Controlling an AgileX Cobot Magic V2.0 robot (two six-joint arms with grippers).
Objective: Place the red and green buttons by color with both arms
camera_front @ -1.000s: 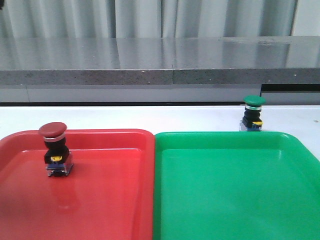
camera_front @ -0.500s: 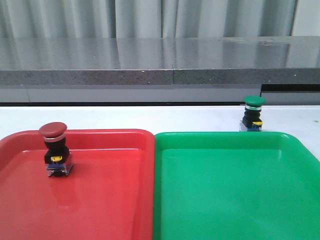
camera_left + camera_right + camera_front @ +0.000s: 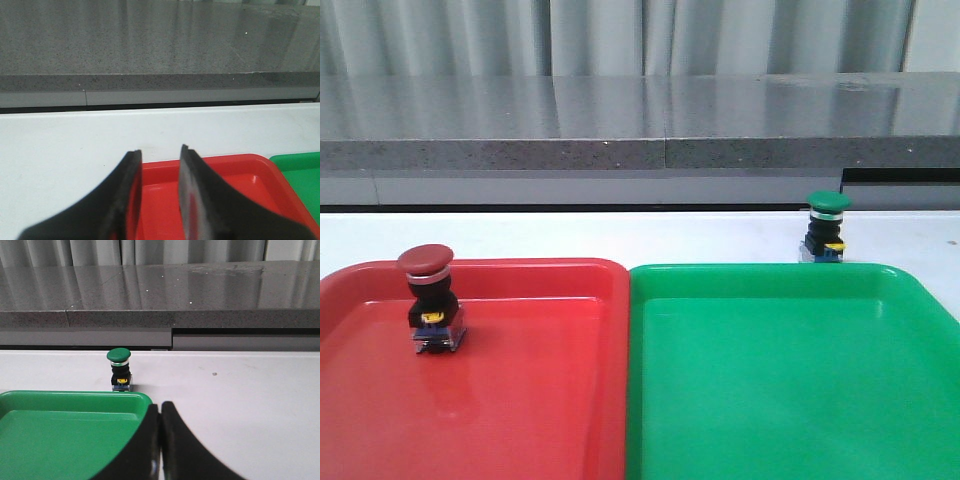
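Observation:
The red button (image 3: 432,298) stands upright inside the red tray (image 3: 550,380), near its far left. The green button (image 3: 826,228) stands upright on the white table just behind the green tray (image 3: 790,380), and it shows too in the right wrist view as the green button (image 3: 119,369) beyond the tray's far corner. My left gripper (image 3: 160,152) is open short of the red tray, nothing between its fingers. My right gripper (image 3: 160,407) is shut and empty beside the green tray's corner (image 3: 125,402). Neither arm shows in the front view.
The two trays lie side by side, touching, at the front of the white table (image 3: 620,235). A grey stone ledge (image 3: 640,150) runs along the back. White tabletop lies to the right of the green tray in the right wrist view.

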